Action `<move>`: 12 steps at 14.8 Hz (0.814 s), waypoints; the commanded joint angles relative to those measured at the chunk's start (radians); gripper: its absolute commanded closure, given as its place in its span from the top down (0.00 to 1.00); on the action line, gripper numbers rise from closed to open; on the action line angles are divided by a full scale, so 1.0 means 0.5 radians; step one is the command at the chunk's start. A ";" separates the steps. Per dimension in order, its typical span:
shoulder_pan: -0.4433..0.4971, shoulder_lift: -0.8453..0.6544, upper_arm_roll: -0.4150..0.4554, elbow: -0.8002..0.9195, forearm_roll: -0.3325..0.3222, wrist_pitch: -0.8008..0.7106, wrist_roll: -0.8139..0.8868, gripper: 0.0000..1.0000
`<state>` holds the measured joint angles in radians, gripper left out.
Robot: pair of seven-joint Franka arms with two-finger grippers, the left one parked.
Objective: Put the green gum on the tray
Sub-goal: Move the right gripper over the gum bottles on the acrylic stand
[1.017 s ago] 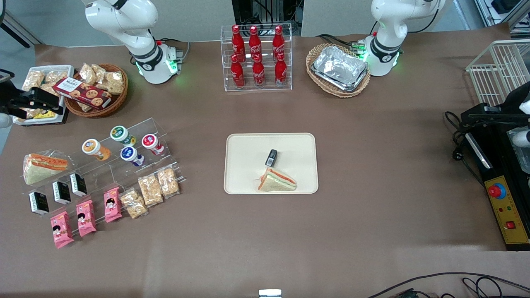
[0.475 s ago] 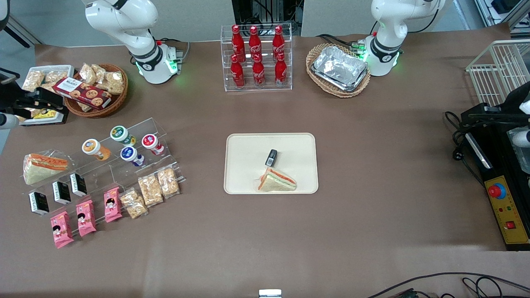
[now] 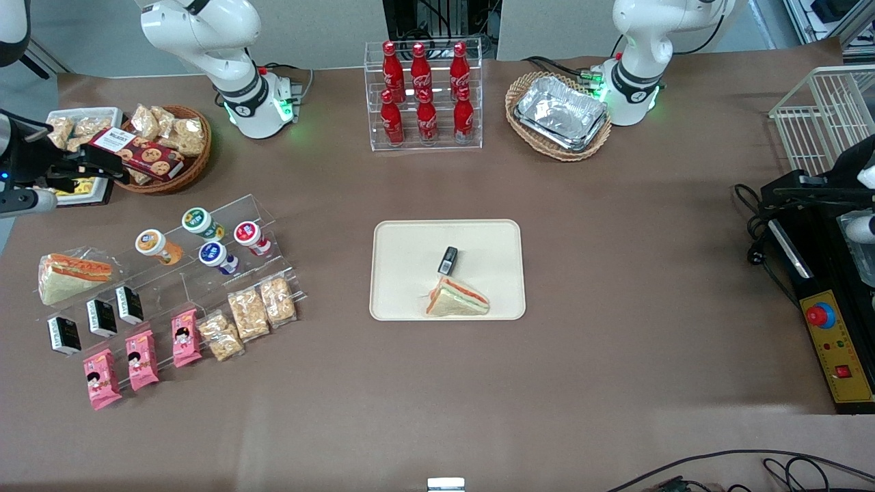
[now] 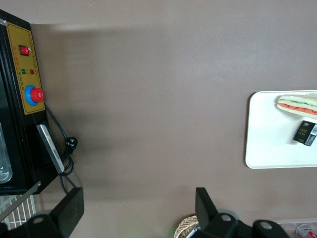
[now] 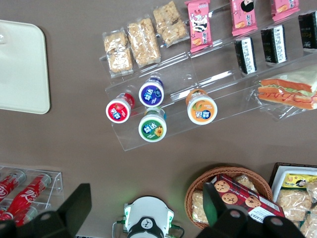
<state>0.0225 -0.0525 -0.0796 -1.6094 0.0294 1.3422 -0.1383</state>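
The green gum (image 3: pixel 197 220) is a small bottle with a green-and-white lid, lying on the upper step of a clear acrylic stand (image 3: pixel 263 208); the right wrist view also shows the gum (image 5: pixel 152 126). The cream tray (image 3: pixel 410 253) lies mid-table and holds a sandwich (image 3: pixel 456 301) and a small black pack (image 3: pixel 448 260). One end of the tray (image 5: pixel 22 64) appears in the right wrist view. My gripper (image 3: pixel 96 164) hovers open and holds nothing, high over the snack basket's rim. It is farther from the front camera than the gum and apart from it. In the wrist view the gripper (image 5: pixel 146 198) has its fingers wide apart.
Orange-lidded (image 3: pixel 152 243), blue-lidded (image 3: pixel 214 254) and red-lidded (image 3: pixel 247 234) bottles lie beside the gum. A wicker basket (image 3: pixel 195 167) holds a cookie box and snacks. Black packs, pink packets and nut bars fill the stand's lower steps, and a wrapped sandwich lies on the upper one. A cola rack (image 3: pixel 424 96) stands farther back.
My gripper has drifted a little toward the snack basket. Everything on the stand and the tray stays put.
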 commanded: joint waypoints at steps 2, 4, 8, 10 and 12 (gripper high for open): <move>0.013 -0.250 0.006 -0.416 0.033 0.260 0.003 1.00; 0.013 -0.294 0.012 -0.524 0.030 0.328 0.000 1.00; 0.016 -0.291 0.012 -0.637 0.030 0.402 0.000 1.00; 0.016 -0.300 0.015 -0.732 0.030 0.484 0.000 1.00; 0.016 -0.312 0.015 -0.803 0.030 0.540 0.000 1.00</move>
<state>0.0248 -0.1681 -0.0688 -1.9300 0.0299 1.5533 -0.1383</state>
